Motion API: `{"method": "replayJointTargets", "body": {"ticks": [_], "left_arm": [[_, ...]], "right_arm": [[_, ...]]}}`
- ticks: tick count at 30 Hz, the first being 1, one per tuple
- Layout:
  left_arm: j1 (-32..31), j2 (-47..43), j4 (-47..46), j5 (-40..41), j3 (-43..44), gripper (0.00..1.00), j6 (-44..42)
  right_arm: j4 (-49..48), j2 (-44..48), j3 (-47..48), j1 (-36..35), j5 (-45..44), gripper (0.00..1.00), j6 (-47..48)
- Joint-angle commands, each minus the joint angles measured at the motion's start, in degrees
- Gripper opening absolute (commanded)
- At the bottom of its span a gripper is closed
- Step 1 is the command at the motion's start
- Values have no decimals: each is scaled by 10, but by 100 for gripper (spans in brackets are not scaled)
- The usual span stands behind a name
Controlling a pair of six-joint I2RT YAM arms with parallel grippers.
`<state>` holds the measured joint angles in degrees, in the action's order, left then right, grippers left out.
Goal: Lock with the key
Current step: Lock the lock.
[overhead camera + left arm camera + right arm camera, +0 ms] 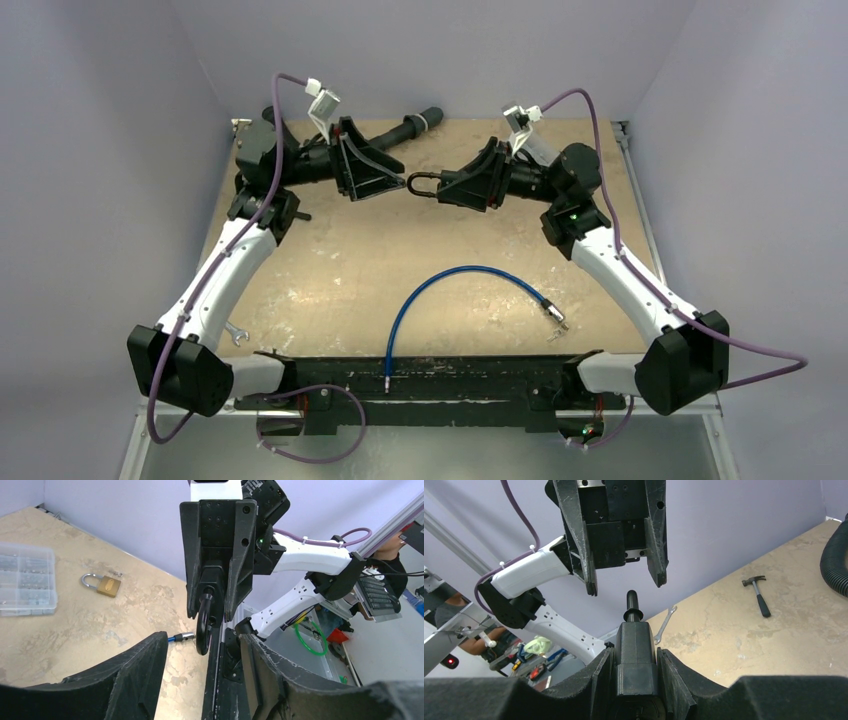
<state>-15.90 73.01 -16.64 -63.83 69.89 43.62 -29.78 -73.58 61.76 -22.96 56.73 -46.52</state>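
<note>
One thing on the table [75,630] shows only from the left wrist: a brass padlock; the clear plastic box [25,580] is partly made out from overhead too. From the right wrist, the left gripper [625,586] hangs spread and empty. It faces the right gripper [636,666], which pinches the black padlock [636,645] in mid-air over the table's far middle, its dark shackle [202,630] towards the left fingers [589,580].

Left arm [225,268] and right arm [620,272]: white link shells between black joint housings. Purple cable [515,507] runs along each, secured by white ties [531,546]. Green indicator light [572,213] on right arm. Black, wedge-shaped fingers [580,545].
</note>
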Motion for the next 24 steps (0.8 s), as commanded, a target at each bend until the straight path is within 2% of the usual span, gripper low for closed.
{"method": "replayJointTargets", "body": {"ticks": [1,10,14,19,20,24], "left_arm": [[-11,-2,-65,1,-10,57,33],[-34,8,-62,-11,-16,51,17],[-50,16,-62,-11,-11,35,16],[-65,26,-62,-12,1,4,9],[-68,28,-62,-11,2,0,9],[-79,34,-62,-7,3,0,11]], "right_arm": [[-66,19,16,0,8,0,-16],[-87,17,16,0,21,0,-27],[-93,19,13,0,22,0,-31],[-91,19,12,0,22,0,-30],[-90,18,12,-1,22,0,-30],[-89,14,13,-7,23,0,-28]]}}
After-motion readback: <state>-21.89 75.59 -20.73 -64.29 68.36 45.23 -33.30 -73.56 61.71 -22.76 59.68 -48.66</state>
